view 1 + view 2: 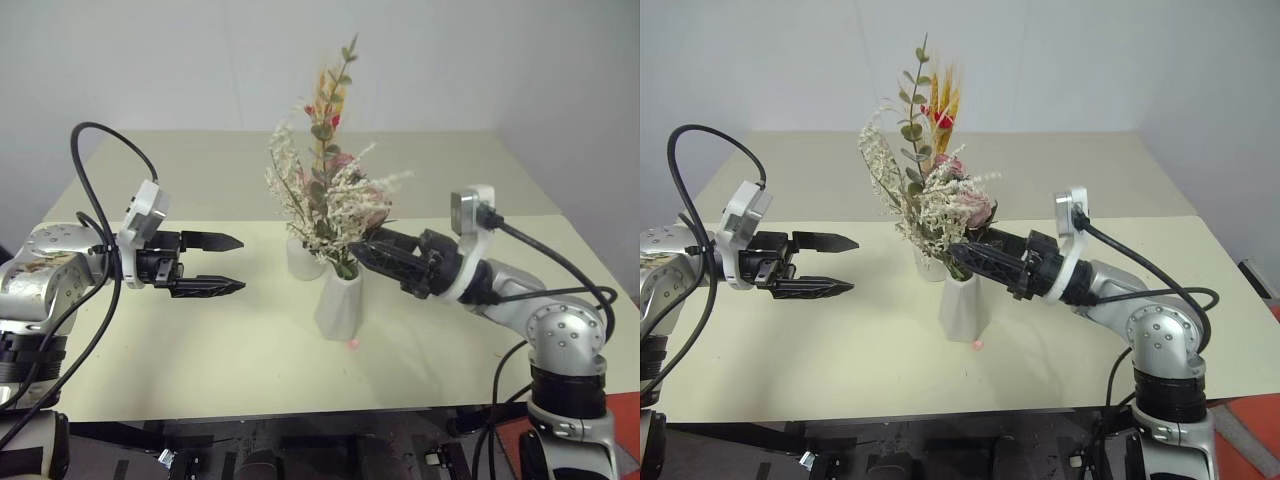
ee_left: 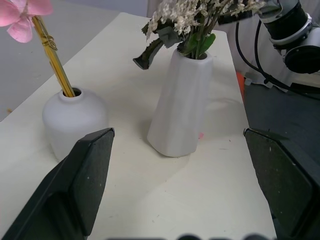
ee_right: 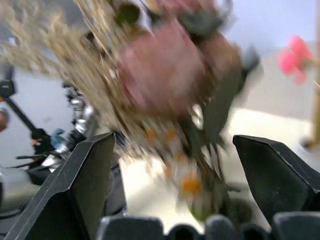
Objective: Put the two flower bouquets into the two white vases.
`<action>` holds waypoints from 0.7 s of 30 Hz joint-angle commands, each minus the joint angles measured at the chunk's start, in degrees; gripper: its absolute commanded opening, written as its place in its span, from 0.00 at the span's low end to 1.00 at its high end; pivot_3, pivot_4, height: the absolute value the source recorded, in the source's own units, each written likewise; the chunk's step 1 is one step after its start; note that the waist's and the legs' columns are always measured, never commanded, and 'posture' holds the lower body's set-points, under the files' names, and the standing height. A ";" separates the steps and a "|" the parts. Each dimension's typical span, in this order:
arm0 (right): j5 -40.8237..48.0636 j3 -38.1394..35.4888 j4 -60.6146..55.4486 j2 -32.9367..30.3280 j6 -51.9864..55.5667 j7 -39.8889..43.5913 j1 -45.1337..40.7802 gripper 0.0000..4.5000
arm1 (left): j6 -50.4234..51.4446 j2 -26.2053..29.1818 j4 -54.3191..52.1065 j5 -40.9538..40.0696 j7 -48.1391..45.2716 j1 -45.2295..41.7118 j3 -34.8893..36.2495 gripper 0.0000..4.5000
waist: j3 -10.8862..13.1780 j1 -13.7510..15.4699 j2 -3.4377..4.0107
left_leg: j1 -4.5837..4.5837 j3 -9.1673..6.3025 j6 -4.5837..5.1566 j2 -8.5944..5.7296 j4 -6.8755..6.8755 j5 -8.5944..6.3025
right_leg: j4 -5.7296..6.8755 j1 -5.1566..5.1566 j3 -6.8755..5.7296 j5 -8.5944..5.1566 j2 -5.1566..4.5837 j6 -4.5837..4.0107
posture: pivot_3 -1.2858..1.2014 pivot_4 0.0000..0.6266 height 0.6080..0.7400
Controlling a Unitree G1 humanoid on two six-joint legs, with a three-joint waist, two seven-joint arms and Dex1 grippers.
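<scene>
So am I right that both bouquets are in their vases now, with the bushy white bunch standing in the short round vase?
Not quite: the left wrist view shows the bushy white bunch in the taller tapered vase; the short round vase holds the yellow-stalked bunch. Both are indeed in vases.

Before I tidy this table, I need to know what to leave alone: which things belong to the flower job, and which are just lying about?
Belong to the job:
- tall white vase holding the bushy bouquet
- short round vase holding the yellow-stalk bouquet
- left gripper and right gripper, both open

Just lying about:
- small pink bit on the table
</scene>
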 commanded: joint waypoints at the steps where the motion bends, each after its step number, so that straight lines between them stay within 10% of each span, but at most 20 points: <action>1: -0.11 -4.41 -4.66 -4.13 -1.39 0.37 3.19 0.99 | -0.13 0.24 -1.27 -0.57 0.13 -0.65 1.10 1.00 | 0.00 0.13 0.00 | -0.02 0.00 0.00 -0.01 0.00 0.00 | 0.00 0.00 0.00 0.00 -0.01 0.00 | 0.52 0.24 1.00; 21: -5.39 -23.83 -6.54 -30.94 -2.46 13.18 18.40 0.99 | 1.57 1.09 -7.17 -5.02 3.88 5.70 7.69 1.00 | 0.00 1.27 -0.01 | 0.03 0.06 0.01 0.02 0.04 0.00 | -0.07 0.09 0.04 -0.02 0.01 0.04 | 0.52 0.24 1.00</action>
